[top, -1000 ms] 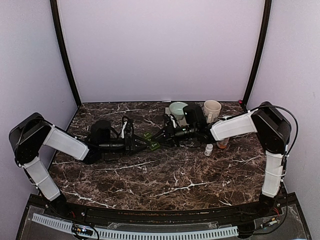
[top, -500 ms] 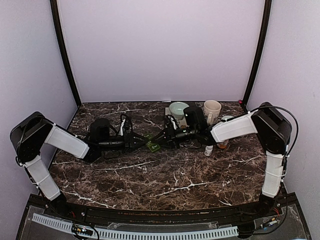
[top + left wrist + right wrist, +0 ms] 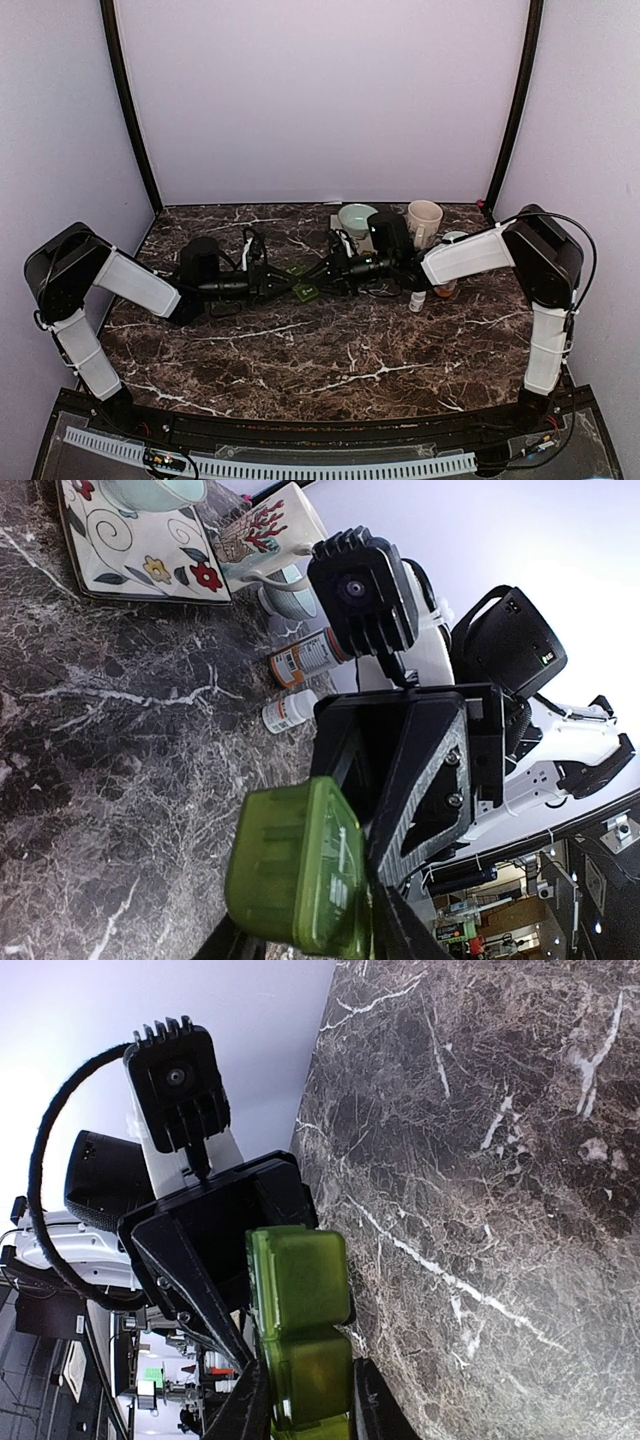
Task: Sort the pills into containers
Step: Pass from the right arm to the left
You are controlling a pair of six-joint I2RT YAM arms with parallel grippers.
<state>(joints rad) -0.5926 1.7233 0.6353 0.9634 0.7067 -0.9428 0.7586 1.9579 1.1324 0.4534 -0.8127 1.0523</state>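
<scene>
the right pincer (image 3: pixel 305 1385) pinches one end of the green pill box (image 3: pixel 298 1310), seemingly to steady it; the left pincer (image 3: pixel 305 935), opposite, straddles the far end, whether gripping cannot be told, likely to pry it open. no pills can be made out.

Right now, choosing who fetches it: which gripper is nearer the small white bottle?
Right. The right gripper sits left of the bottle; left gripper lies farther left, past the pill box.
</scene>
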